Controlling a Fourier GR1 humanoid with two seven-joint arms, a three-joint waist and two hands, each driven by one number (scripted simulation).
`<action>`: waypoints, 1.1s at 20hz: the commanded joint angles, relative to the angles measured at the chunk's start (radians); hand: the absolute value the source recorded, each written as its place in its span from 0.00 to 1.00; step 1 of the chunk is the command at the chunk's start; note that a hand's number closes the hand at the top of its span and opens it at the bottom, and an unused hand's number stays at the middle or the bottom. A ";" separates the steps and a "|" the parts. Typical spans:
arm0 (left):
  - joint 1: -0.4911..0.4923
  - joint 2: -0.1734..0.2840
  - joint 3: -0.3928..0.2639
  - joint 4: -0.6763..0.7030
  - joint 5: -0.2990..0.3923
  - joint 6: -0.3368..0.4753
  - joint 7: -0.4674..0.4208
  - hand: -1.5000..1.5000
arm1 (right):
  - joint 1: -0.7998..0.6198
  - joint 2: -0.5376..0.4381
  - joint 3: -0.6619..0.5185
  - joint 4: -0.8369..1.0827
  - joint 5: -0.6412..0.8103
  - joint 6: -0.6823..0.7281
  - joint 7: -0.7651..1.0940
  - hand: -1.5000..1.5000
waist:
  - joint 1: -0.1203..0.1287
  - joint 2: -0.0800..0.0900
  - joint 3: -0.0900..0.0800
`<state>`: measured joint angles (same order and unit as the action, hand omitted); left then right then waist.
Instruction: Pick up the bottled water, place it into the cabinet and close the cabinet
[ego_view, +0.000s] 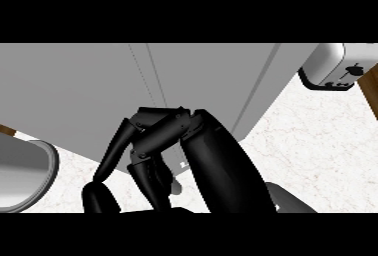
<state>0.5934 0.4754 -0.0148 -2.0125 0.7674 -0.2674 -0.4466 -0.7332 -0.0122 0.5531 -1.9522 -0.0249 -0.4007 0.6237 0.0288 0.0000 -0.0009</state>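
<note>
No bottled water shows between the curled black fingers of the right hand (210, 160), low in the middle of the head view. The right hand is raised close to the viewpoint and takes up much of the centre. Its fingers (151, 132) are bent over at the top and run down to the left, and the broad dark back of the hand slopes down toward the lower right. The fingertips lie in front of the cabinet (81, 95), a large plain grey box that fills the upper left and the middle of the view. Thin straight seams run down the cabinet's face, and a lighter grey panel edge slants along its right side. Whether its door stands open or closed cannot be told from this angle. White marbled counter (310, 145) shows to the right of the cabinet and under the hand. On the counter's far right corner stands a silver toaster (331, 67) with a black base and a black lever, well apart from the hand. At the left edge a curved grey metal rim, probably a sink (29, 175), is partly cut off by the frame.
</note>
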 joint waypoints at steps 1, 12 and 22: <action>0.045 0.027 0.076 0.010 0.053 -0.093 -0.010 1.00 | -0.099 0.012 -0.124 0.170 -0.083 0.044 -0.068 1.00 | 0.000 0.002 0.000; -0.008 0.026 0.164 0.128 0.080 -0.175 0.011 1.00 | -0.235 0.012 -0.301 0.656 -0.146 0.222 -0.303 1.00 | -0.001 0.006 0.000; -0.021 0.028 0.173 0.085 0.103 -0.169 0.050 1.00 | -0.206 -0.013 -0.334 0.792 -0.134 0.244 -0.408 1.00 | 0.006 0.014 0.000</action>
<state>0.5937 0.4963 0.1482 -1.9383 0.8587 -0.4285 -0.4047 -0.9340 0.0006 0.2993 -1.3482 -0.1944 -0.1163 0.2528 0.0366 -0.0398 -0.0022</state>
